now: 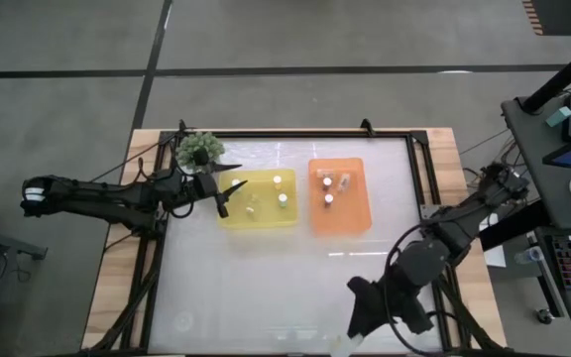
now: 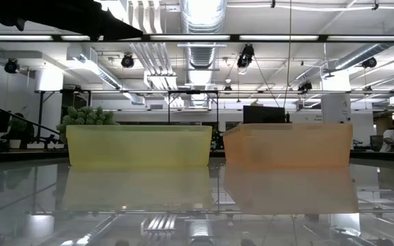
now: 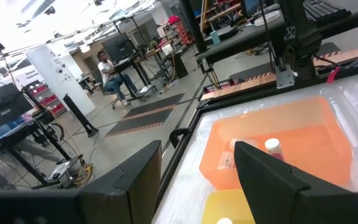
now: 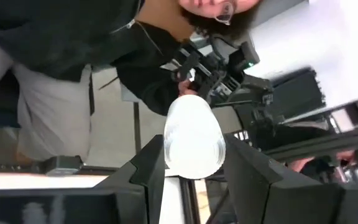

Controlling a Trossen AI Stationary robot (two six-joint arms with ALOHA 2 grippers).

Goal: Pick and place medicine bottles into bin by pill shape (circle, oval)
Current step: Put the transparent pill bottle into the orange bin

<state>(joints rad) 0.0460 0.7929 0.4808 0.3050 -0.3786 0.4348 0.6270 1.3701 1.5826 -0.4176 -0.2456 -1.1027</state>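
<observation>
Now, your readings:

Right gripper (image 4: 193,163): your right arm reaches to the near edge of the table, right of centre. Its fingers are clamped on a medicine bottle (image 4: 193,140), one dark finger pressing each side of the pale clear body. The bottle stands out between the fingertips.

Beyond that bottle: a person in a dark jacket (image 4: 73,43) and pale trousers fills the wrist view, with dark equipment (image 4: 225,68) beside them.

Left gripper (image 1: 228,194): your left arm comes in from the left edge of the table and hangs over the left end of the yellow bin (image 1: 258,198). Its fingers are spread apart with nothing between them.

Yellow bin: sits in the far half of the table, left of centre. At least two white-capped bottles (image 1: 282,198) show inside, toward its right end.

Orange bin (image 1: 340,195): just beside the yellow bin, on its right, a narrow gap between them. Several capped bottles (image 1: 328,199) lie in its far and middle part; one cap (image 3: 272,146) shows from the left wrist.

Plant (image 1: 198,150): green and spiky, at the far left corner of the table, just beyond the yellow bin's corner.

Low view: both bins stand side by side on the glossy table top (image 2: 197,212); the contents cannot be read through the walls.
</observation>
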